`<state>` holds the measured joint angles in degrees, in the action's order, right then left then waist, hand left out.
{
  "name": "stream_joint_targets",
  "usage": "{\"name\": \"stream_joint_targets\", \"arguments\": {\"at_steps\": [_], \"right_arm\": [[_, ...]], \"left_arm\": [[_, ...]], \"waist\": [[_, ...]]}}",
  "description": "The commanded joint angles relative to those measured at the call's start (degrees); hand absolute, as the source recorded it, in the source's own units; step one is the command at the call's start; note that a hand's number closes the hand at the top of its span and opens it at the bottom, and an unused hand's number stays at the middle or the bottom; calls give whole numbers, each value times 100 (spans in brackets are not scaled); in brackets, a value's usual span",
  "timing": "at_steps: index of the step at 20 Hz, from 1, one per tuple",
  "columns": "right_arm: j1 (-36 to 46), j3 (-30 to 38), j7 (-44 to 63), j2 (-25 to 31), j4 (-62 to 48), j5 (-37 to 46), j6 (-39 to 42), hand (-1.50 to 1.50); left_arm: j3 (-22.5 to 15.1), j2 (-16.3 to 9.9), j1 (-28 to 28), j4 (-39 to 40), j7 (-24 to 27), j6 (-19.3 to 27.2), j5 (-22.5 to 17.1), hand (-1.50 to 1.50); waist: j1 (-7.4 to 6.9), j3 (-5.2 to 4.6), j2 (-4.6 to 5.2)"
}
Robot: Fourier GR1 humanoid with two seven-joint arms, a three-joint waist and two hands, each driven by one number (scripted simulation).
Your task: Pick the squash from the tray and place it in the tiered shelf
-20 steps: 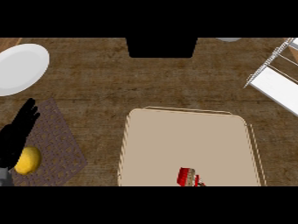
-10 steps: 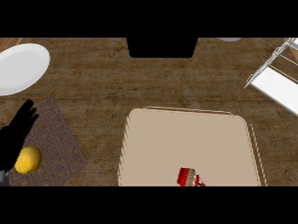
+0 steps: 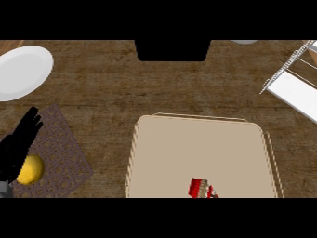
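One robot hand (image 3: pixel 13 151) is in view, the left, at the lower left edge of the head view. Its fingers are straight and extended toward the upper right, gripping nothing. No right robot hand shows.

One yellow rounded item lies on a dark patterned mat (image 3: pixel 64 153) at the lower left, just beside the left robot hand and partly hidden by it. Whether they touch cannot be told. The yellow item is not on the tray.

One beige tray (image 3: pixel 202 144) sits on the wooden table (image 3: pixel 161 88), centre right. It carries one small red and brown item (image 3: pixel 201 187) near its lower edge; its identity cannot be told.

One white plate (image 3: pixel 16 73) lies at the upper left, well apart from the tray.

One tiered shelf (image 3: pixel 301 88), white boards with thin wire sides, stands at the upper right corner.

One black block (image 3: pixel 172 49) sits at the top centre edge.
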<state>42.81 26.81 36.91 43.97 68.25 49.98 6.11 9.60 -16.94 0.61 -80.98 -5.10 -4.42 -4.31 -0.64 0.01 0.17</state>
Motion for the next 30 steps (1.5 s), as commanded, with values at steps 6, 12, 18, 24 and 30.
{"name": "stream_joint_targets", "arguments": {"at_steps": [6, 12, 18, 24, 30], "right_arm": [[144, -83, -1039, 509, -1401, -3, -317, -150], [317, 155, -1052, 152, -1252, -439, -805, -150], [368, 987, -951, 185, -1087, -1389, -673, -150], [-27, 1505, -469, 160, 379, -2209, -244, -150], [-403, 2413, 216, 869, 1262, -2982, 497, -150]], "left_arm": [[-63, 176, 260, -461, -106, 102, 172, 0], [141, 37, 120, -99, -7, -143, 46, 0], [123, 69, -220, 161, -62, 4, 183, 0], [99, 188, 209, -321, -322, 26, 116, 0], [178, 188, 224, -329, -194, 45, 140, 0]], "waist": [[-22, 0, -6], [-6, -1, -7], [55, 0, -9], [145, -1, -69], [189, -2, -69]]}}
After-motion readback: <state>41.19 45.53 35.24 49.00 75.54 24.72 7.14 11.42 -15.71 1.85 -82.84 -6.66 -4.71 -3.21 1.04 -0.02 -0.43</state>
